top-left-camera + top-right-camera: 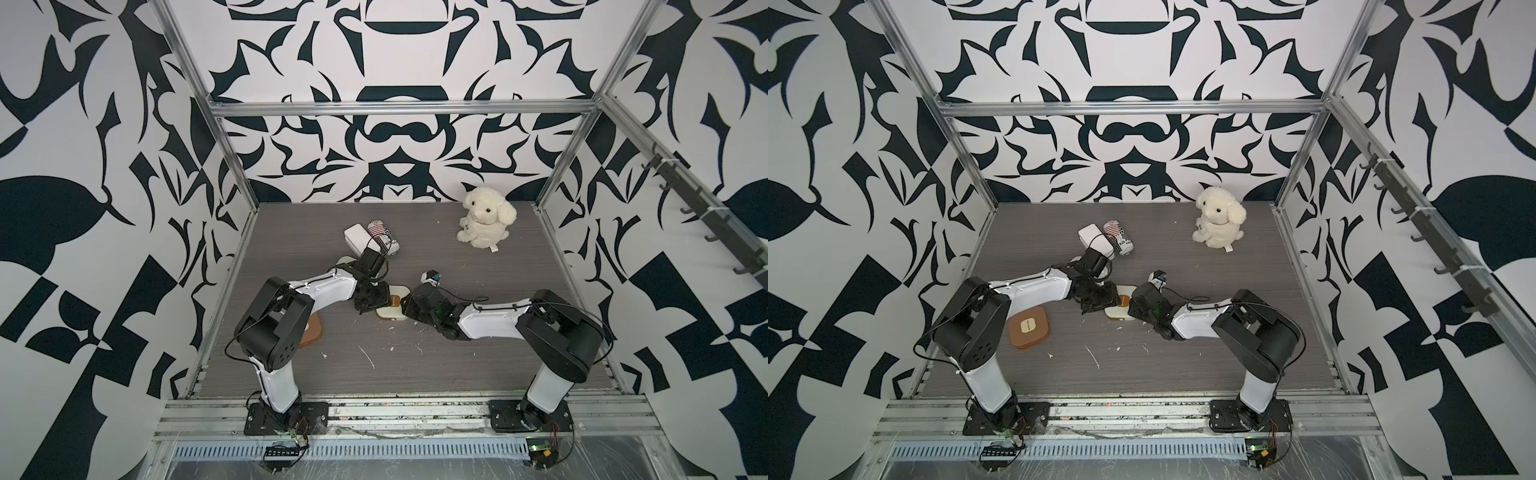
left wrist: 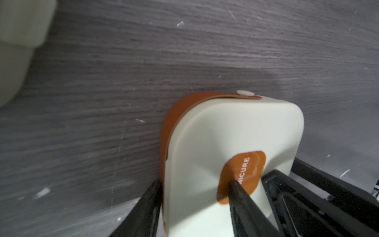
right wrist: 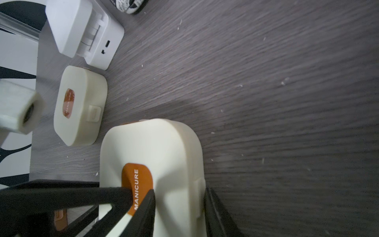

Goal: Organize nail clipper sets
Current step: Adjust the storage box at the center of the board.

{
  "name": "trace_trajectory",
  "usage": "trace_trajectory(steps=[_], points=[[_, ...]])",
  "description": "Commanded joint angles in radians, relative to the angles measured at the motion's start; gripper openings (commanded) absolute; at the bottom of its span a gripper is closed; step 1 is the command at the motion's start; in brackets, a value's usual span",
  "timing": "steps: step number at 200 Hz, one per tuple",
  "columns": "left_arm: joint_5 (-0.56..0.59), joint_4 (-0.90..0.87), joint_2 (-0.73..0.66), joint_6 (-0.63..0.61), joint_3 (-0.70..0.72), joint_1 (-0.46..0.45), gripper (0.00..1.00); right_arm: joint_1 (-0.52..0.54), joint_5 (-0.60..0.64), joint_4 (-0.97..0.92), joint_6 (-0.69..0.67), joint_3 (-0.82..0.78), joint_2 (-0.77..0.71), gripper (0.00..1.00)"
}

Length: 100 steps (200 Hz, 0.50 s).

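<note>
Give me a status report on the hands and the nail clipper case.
Left hand opening on middle case, strap side. Right hand part open around its clasp side. Other cream case close by, not touching.

On the grey wood-grain table (image 1: 457,353), a cream rounded-square plastic case (image 1: 392,311) lies in the middle, between the left gripper (image 1: 368,302) and the right gripper (image 1: 409,306). Behind it to the left lies a second cream rounded-square case (image 3: 80,110), with a white rectangular box (image 1: 356,237) just behind that and a striped can (image 1: 383,239) just right of the box. A tan-brown rounded-square case (image 1: 1029,328) lies front left, and a white plush dog (image 1: 486,222) sits back right.
</note>
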State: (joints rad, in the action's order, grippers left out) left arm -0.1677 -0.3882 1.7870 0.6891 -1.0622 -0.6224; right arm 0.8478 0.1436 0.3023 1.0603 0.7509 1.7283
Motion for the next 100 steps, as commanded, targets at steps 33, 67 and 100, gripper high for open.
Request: trace_trajectory(steps=[33,67,100], points=[[-0.007,-0.12,-0.01,-0.014,-0.004,0.001,0.7,-0.05,-0.224,-0.301,-0.152,0.07,-0.093,0.43],[0.041,-0.217,-0.111,-0.05,-0.043,0.072,0.8,-0.09,-0.2,-0.417,-0.247,0.152,-0.165,0.44],[0.121,-0.33,-0.225,-0.091,-0.112,0.109,0.89,-0.113,-0.158,-0.504,-0.317,0.198,-0.245,0.44]])
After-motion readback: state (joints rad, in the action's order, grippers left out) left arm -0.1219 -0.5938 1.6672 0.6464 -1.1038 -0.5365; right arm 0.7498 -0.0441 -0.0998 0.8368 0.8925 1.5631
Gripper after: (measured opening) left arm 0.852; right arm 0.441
